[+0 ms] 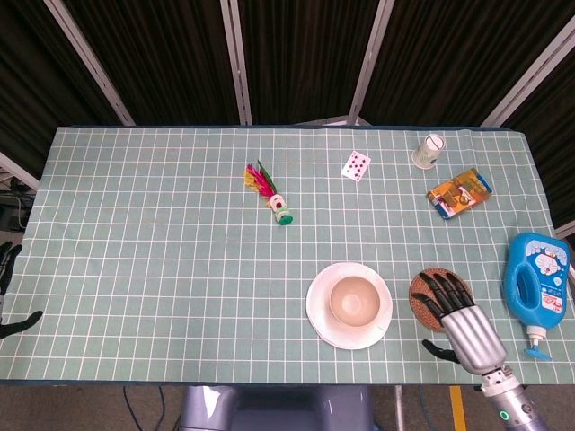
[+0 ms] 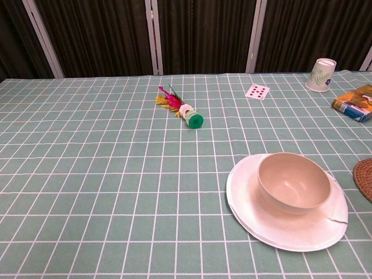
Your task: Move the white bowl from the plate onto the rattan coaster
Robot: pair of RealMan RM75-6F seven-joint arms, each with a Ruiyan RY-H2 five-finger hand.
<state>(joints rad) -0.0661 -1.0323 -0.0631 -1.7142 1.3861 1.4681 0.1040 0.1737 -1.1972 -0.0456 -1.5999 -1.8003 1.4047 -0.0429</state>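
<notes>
Head view has the white bowl (image 1: 354, 300) sitting upright in the middle of the white plate (image 1: 322, 321), near the front edge of the green checked tablecloth (image 1: 162, 260); the chest view shows the same bowl (image 2: 293, 181) on the plate (image 2: 247, 200), whose rim has a chipped or torn notch on its right side. Just to the right of the plate lies the round rattan coaster (image 1: 422, 292), apart from it — only a sliver of the coaster (image 2: 364, 177) shows at the chest view's right edge. The right hand (image 1: 460, 316) hangs over the coaster's right half, fingers (image 1: 442, 294) spread and pointing toward the back of the table, holding nothing; whether it touches the coaster I cannot tell. The left hand (image 1: 7, 292) barely shows at the far left edge, well away from the plate, dark fingertips apart and empty. Right of the coaster lies a blue detergent bottle (image 1: 539, 277) at the table's edge. Behind the plate, well apart, lies a feathered shuttlecock (image 1: 269, 193) with a green base — and farther back to the right, a playing card (image 1: 356, 165), a paper cup (image 1: 429, 150) and a small orange-and-blue box (image 1: 458, 193).
</notes>
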